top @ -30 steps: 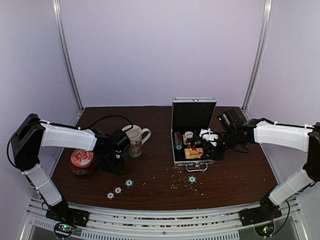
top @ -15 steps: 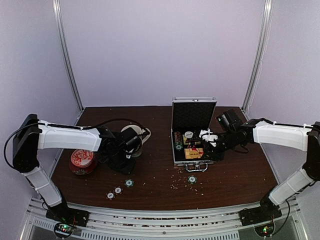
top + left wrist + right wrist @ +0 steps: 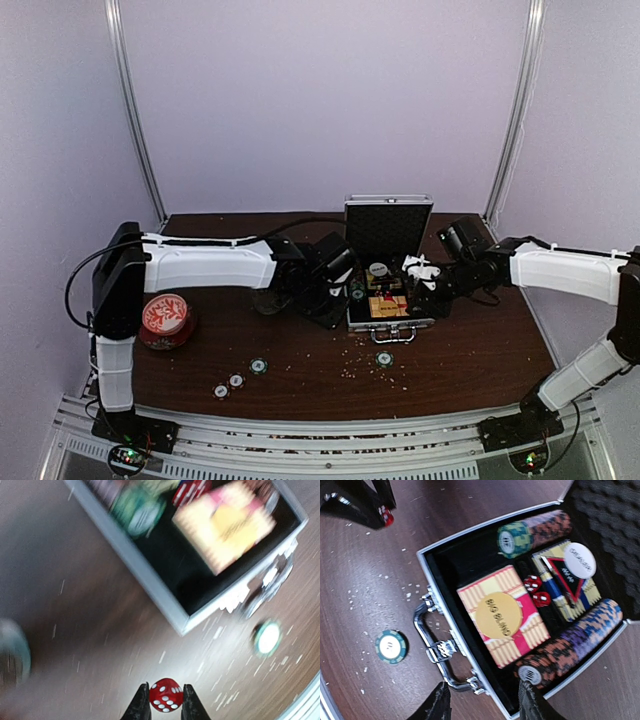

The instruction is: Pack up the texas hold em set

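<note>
While three chips (image 3: pixel 236 380) lie loose at L front of the table and a fourth chip (image 3: pixel 384 359) sits just before the handle (image 3: pixel 437 645), packing isn't done. L gripper (image 3: pixel 166 706) is pinched on a red die (image 3: pixel 165 695), over bare wood just off the case's (image 3: pixel 150 587) L wall. I judge it's placed to carry over the rim and drop by the two dice (image 3: pixel 536 591) already inside. R gripper (image 3: pixel 482 700) hangs above the handle, fingers spread, holding nothing; prob. parked clear of L arm's path. Lid (image 3: pixel 388 215) stands upright at rear, so access is open. Vs 1 s ago: L arm has swung from beside the tin (image 3: pixel 165 318) across to the case. R arm barely shifted.
</note>
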`<state>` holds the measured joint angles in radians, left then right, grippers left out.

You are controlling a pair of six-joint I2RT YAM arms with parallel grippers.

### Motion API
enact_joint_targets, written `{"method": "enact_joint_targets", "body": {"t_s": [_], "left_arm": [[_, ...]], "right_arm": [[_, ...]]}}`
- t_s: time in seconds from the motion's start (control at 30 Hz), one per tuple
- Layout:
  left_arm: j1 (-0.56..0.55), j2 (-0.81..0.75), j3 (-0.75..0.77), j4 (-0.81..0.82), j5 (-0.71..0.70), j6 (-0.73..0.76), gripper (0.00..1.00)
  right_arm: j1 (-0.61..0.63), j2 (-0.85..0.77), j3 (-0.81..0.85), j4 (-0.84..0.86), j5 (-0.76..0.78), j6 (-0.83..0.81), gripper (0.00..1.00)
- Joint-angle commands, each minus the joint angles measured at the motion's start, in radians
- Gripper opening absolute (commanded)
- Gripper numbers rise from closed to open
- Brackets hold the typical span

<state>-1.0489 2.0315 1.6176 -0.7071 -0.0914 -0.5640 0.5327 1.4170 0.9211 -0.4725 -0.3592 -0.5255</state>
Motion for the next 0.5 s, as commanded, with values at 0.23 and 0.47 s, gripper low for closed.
{"method": "enact_joint_targets", "body": {"t_s": [0.23, 0.47], "left_arm": [[0.006, 0.293, 0.453, 0.269, 0.080, 0.161, 0.19], [0.013, 0.434, 0.576, 0.369, 0.079, 0.154, 0.19]], "right_arm": [[-0.138, -0.077, -0.017, 0.074, 0.088, 0.084, 0.48], [-0.165, -0.116, -0.039, 0.104, 0.107, 0.091, 0.48]]}}
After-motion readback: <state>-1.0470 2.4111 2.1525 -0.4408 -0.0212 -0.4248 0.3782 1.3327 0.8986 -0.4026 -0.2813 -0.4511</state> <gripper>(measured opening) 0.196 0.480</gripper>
